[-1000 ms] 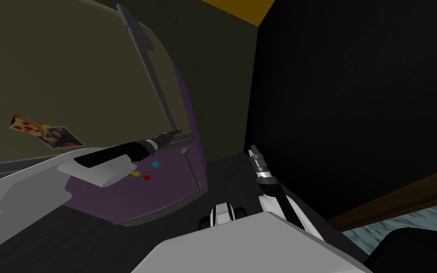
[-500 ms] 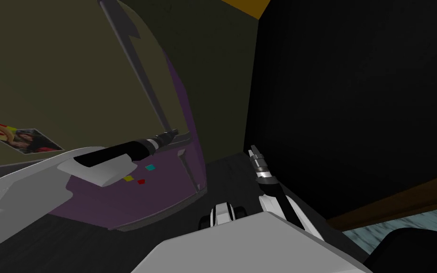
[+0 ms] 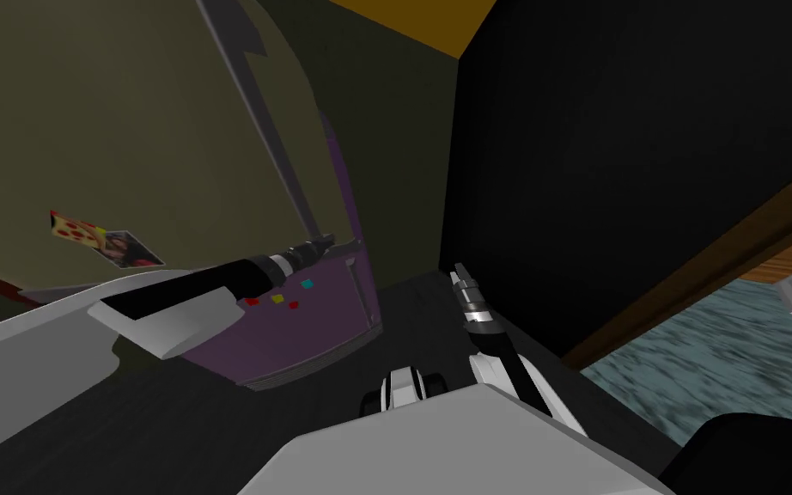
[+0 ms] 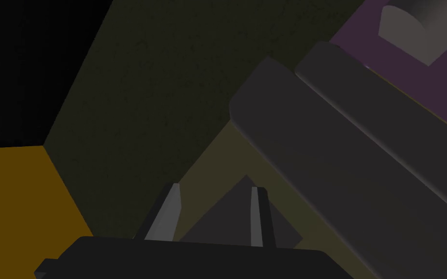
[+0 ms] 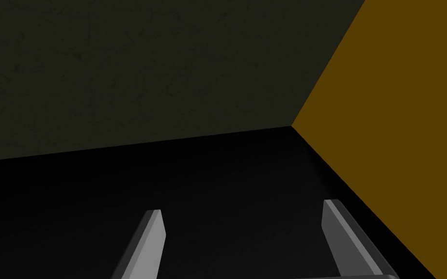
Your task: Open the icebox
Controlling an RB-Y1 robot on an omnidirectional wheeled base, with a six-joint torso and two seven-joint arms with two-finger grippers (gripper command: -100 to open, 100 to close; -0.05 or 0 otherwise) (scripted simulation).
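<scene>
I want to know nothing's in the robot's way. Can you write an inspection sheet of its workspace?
Surface: dark floor in front of the fridge.
Job's things: fridge with olive upper door, purple lower door and a long grey handle.
Clutter: pizza sticker and photo on the upper door; small coloured magnets on the lower door.
Grippers: left gripper shut on the handle's lower end; right gripper open, holding nothing.
Cables: nothing seen.
Surroundings: black area to the right, orange ceiling, blue-grey floor.
</scene>
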